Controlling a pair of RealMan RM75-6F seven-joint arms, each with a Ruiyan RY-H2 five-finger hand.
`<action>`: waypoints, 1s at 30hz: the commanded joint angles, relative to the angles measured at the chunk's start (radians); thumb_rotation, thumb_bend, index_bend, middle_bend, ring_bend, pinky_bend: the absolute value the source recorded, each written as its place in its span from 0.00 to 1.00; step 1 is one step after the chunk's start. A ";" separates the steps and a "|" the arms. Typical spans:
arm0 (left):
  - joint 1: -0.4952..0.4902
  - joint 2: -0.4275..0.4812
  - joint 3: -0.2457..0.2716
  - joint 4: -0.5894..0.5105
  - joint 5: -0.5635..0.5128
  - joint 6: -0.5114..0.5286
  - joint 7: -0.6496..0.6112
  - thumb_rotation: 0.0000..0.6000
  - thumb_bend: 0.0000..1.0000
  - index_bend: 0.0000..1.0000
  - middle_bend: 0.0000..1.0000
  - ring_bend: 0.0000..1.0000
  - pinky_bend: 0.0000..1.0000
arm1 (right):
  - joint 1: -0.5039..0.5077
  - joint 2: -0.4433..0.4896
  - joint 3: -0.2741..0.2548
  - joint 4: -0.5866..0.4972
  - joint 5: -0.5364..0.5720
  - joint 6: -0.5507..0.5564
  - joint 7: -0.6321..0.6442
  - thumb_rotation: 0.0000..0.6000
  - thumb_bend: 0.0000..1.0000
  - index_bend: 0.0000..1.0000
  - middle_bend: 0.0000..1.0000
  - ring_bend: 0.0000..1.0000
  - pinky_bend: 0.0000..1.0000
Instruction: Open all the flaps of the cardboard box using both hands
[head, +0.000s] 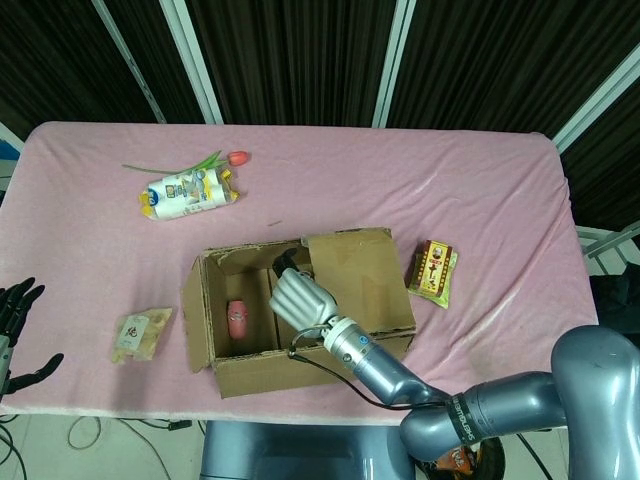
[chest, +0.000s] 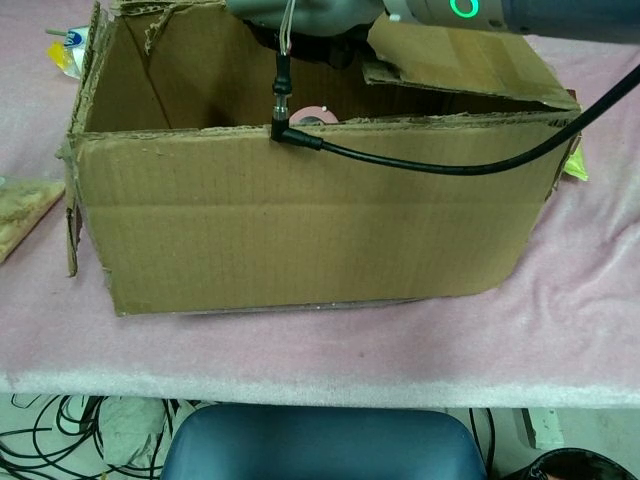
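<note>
The cardboard box (head: 300, 372) stands near the table's front edge, its front wall (chest: 300, 220) filling the chest view. Its left flap (head: 195, 322) stands outward. The right flap (head: 362, 282) still lies over the right half and shows tilted up in the chest view (chest: 465, 65). My right hand (head: 300, 297) reaches over the front wall into the box, fingers curled, touching that flap's left edge; only its underside (chest: 310, 15) shows in the chest view. My left hand (head: 14, 322) hangs off the table's left front corner, fingers apart, holding nothing.
A pink item (head: 237, 317) lies inside the box. On the pink cloth lie a snack bag (head: 140, 333) left of the box, a red-yellow packet (head: 432, 270) to its right, and a white-yellow package (head: 188, 192) beside a tulip (head: 205, 160) behind it.
</note>
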 joint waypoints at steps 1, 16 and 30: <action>0.000 0.000 0.000 0.000 0.002 0.001 0.000 1.00 0.19 0.00 0.00 0.00 0.02 | 0.009 0.025 -0.003 -0.036 0.002 0.024 -0.014 1.00 0.69 0.68 0.57 0.24 0.28; 0.004 0.001 0.001 -0.001 0.015 0.010 0.006 1.00 0.19 0.00 0.00 0.00 0.02 | 0.019 0.122 -0.031 -0.110 0.004 0.092 -0.042 1.00 0.55 0.59 0.42 0.16 0.25; 0.004 0.000 0.001 0.004 0.024 0.010 0.016 1.00 0.19 0.00 0.00 0.00 0.02 | 0.011 0.211 -0.067 -0.123 -0.007 0.144 -0.072 1.00 0.45 0.45 0.30 0.13 0.24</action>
